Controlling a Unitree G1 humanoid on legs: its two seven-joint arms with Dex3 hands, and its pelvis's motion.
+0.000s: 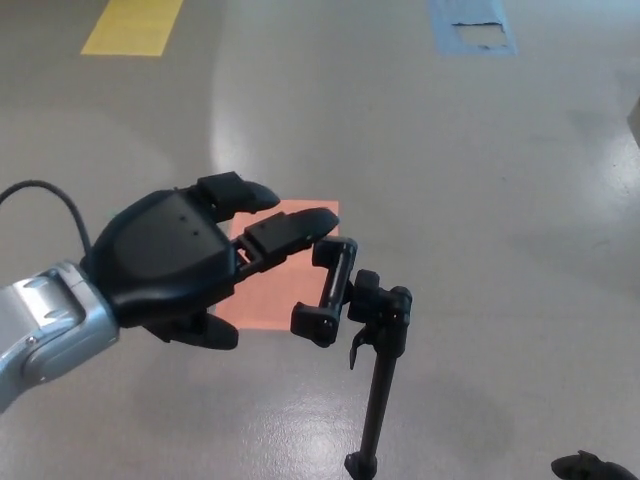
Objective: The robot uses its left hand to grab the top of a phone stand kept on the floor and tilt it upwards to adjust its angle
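A black phone stand point(375, 380) rises from the floor at lower centre, its empty clamp head point(327, 288) tilted at the top of the pole. My left hand point(190, 262) comes in from the left, open, fingers spread. Its fingertips point(318, 218) hover just above and left of the clamp's upper jaw, not closed on it. Only a small black bit of my right hand point(585, 466) shows at the bottom right corner; its fingers cannot be made out.
An orange rectangle point(262, 285) is marked on the grey floor behind the clamp, partly hidden by my hand. A yellow patch point(133, 27) lies at the far left and a blue one point(472, 27) at the far right.
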